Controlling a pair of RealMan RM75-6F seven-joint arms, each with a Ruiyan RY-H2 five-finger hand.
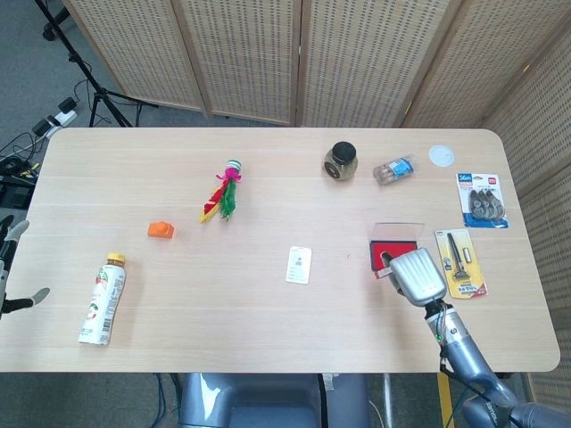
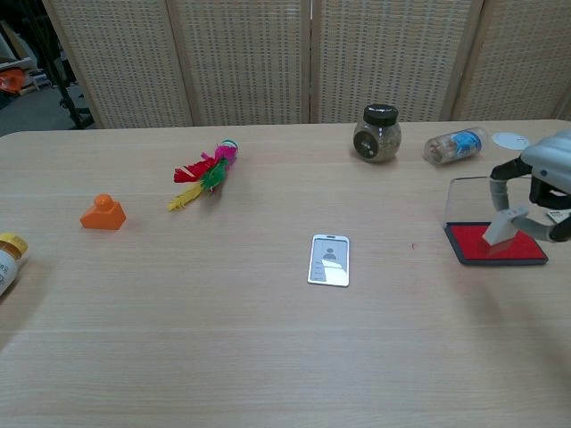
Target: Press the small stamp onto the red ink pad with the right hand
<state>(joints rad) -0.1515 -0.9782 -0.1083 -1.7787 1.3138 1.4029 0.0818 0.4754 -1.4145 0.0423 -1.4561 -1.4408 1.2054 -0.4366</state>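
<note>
Now stamp over pad.
My right hand [image 2: 546, 183] pinches the small stamp [image 2: 498, 226], tilted, its foot over the red ink pad [image 2: 496, 242] near the counter's right edge; I lift it up.

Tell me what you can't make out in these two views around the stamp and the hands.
- Small stamp: head view, hidden under the right hand; whether its face touches the red ink pad is unclear in chest view.
- Right hand: chest view, cut off by the right edge.
- Left hand: head view, only fingertips at the left edge; absent from chest view.
- Bottle: chest view, cropped by the left edge.
</note>
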